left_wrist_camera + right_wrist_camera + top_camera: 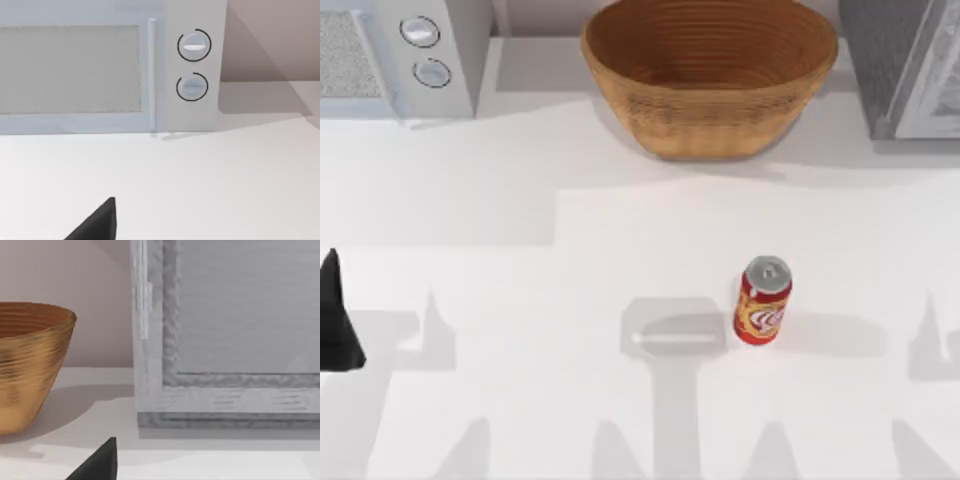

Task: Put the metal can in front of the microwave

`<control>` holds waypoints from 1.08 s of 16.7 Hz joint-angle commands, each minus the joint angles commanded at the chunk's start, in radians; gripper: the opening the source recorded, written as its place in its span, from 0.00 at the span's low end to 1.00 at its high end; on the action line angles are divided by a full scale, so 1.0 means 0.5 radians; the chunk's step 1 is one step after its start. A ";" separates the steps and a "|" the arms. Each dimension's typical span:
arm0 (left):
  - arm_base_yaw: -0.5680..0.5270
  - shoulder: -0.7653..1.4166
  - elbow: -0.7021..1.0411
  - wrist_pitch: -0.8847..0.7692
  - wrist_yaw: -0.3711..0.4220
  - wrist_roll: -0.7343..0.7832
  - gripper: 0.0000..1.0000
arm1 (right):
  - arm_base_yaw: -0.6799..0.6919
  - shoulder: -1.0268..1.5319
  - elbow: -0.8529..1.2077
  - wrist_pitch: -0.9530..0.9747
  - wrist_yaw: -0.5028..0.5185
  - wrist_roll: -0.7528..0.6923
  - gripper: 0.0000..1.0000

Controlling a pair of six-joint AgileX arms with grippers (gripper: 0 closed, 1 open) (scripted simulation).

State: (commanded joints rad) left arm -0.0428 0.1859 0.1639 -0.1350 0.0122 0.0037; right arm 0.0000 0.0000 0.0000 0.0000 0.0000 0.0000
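While the red metal can [763,301] is standing upright on the white table [570,250], right of centre in the top view and toward the near edge, you are looking at a task that is not yet begun in any visible way. Nothing is touching the can, and it is resting well apart from the microwave [395,55], which is sitting at the far left corner with its two round knobs [425,52] facing the table. Bare tabletop is lying in front of the microwave door; that is where the can is meant to go, so the whole carry is still ahead of you: reach, grasp, lift, cross to the left, set down.

Your left gripper [335,325] is showing as a dark wedge at the left edge of the top view, far from the can; whether its fingers are wide or narrow cannot be told. Its wrist view is facing the microwave [110,70] squarely, with a dark fingertip [97,222] at the lower edge. In the right wrist view, a similar dark tip [97,462] of your right gripper is showing, its opening also impossible to tell.

A woven basket [710,75] is standing at the far centre, and a second grey appliance [905,65] is occupying the far right corner; neither is lying on a direct path from can to microwave, as far as you can judge.
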 joint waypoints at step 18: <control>-1.012 3.423 3.291 -2.262 0.036 -0.101 1.00 | 0.000 0.000 0.000 0.000 0.000 0.000 1.00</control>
State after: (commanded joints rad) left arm -0.5488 1.8975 1.8094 -1.2660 0.0303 -0.0466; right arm 0.0000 0.0000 0.0000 0.0000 0.0000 0.0000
